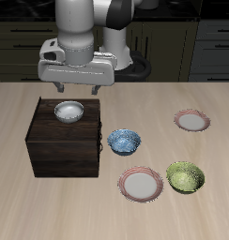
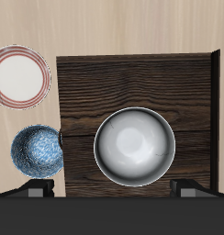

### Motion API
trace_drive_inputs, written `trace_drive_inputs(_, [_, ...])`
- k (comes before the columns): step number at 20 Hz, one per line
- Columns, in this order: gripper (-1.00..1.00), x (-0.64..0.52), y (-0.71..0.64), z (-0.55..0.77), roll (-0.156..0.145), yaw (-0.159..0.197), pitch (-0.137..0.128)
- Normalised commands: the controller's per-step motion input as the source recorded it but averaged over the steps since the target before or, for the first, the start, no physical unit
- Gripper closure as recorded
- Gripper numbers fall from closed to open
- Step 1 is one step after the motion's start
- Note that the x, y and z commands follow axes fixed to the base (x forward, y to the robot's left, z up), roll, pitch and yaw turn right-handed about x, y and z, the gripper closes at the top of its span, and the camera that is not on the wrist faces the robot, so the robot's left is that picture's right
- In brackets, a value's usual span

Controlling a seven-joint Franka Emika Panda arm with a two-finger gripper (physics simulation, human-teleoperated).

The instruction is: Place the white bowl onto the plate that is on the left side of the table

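White bowl (image 1: 68,112) is seen upright on top of the dark brown wooden box (image 1: 65,152), toward the box's back, with its pale inside facing up; in the wrist view the white bowl (image 2: 134,145) fills the middle of the box top (image 2: 132,87). Nothing touches it. The gripper (image 1: 76,85) is hung directly above it, apart from the rim, which is judged to be a stance chosen for a straight descent onto the bowl. The jaws are parted wide: the dark fingers are caught far apart at the wrist picture's edge, and nothing is held.

Just off the box, the blue patterned bowl (image 1: 125,142) rests on the table (image 1: 182,94), and the larger pink-rimmed plate (image 1: 142,184) lies nearer the front edge, beside the yellow-green bowl (image 1: 185,176). The plate (image 1: 192,120), the target, lies toward the front and close to the box. The raised perch is judged to demand a lift clear of the box and a carry past the blue bowl.
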Motion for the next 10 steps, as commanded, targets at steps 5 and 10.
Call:
trace_drive_inputs(5, [-1.00,-0.01,0.13,-0.22,0.002,-0.011,0.011])
trace_drive_inputs(10, [-1.00,-0.04,0.17,-0.11,0.019,0.019,-0.018])
